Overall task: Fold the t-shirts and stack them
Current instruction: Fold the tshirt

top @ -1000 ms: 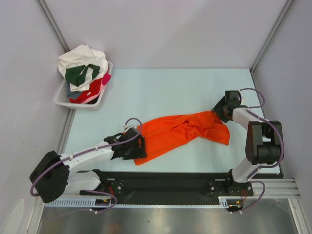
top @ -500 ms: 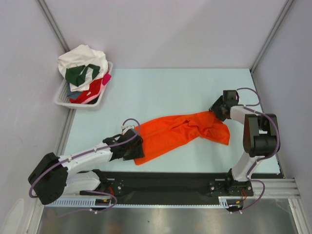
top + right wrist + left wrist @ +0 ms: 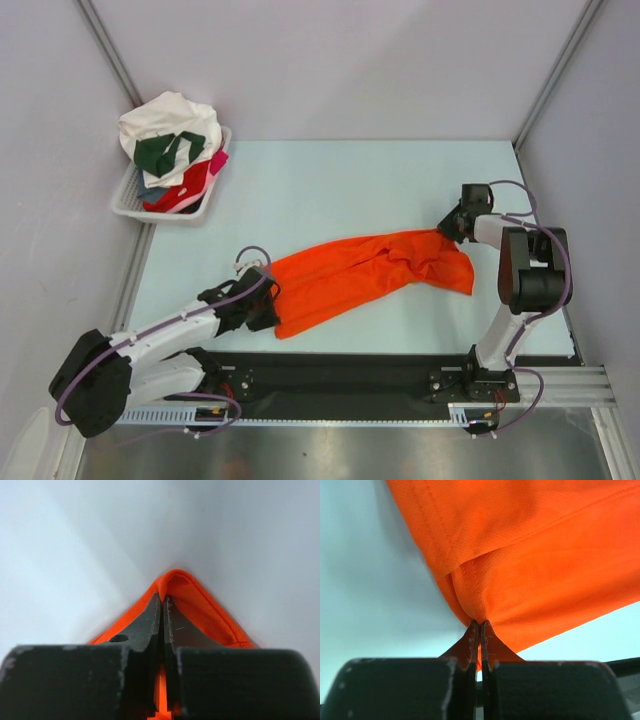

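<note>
A bright orange t-shirt (image 3: 370, 272) lies crumpled lengthwise across the middle of the pale table. My left gripper (image 3: 270, 287) is shut on the shirt's left end; the left wrist view shows the orange fabric (image 3: 530, 555) pinched between the closed fingertips (image 3: 473, 632). At the shirt's far right corner, my right gripper (image 3: 447, 227) is shut on a fold of the orange hem (image 3: 200, 605). More t-shirts (image 3: 172, 140), white, dark green, red and pink, are heaped in the basket at the back left.
The white slatted basket (image 3: 132, 203) sits in the table's back left corner against the wall. Grey walls close in the table on three sides. A black rail (image 3: 340, 375) with the arm bases runs along the near edge.
Both grippers have closed on the orange t-shirt's ends. The left end of the shirt still lies flat and has hardly moved; the left gripper has drawn back left to its edge.
</note>
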`<state>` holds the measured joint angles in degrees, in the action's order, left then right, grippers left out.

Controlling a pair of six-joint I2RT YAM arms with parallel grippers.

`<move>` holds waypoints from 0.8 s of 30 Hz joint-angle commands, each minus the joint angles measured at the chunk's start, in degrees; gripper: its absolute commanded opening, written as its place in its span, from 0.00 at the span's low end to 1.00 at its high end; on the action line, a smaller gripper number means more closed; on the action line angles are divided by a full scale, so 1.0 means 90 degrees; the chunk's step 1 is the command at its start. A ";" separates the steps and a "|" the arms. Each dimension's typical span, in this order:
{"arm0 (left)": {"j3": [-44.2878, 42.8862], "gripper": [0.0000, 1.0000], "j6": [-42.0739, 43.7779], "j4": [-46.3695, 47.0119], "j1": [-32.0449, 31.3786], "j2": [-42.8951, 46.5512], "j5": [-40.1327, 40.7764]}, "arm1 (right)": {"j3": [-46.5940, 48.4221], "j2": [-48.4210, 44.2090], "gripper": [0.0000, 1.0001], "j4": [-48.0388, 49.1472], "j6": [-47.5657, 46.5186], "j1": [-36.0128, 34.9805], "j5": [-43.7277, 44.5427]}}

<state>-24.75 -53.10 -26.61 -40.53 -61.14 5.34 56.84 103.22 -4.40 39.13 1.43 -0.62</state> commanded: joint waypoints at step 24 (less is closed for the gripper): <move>0.0377 0.00 0.0217 -0.0676 0.0461 0.0251 0.0197 | 0.0287 -0.0589 0.71 0.1057 -0.0745 -0.0032 0.0069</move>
<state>-23.46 -52.95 -26.50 -37.30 -59.13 2.81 61.89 101.54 5.65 31.35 0.38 -1.76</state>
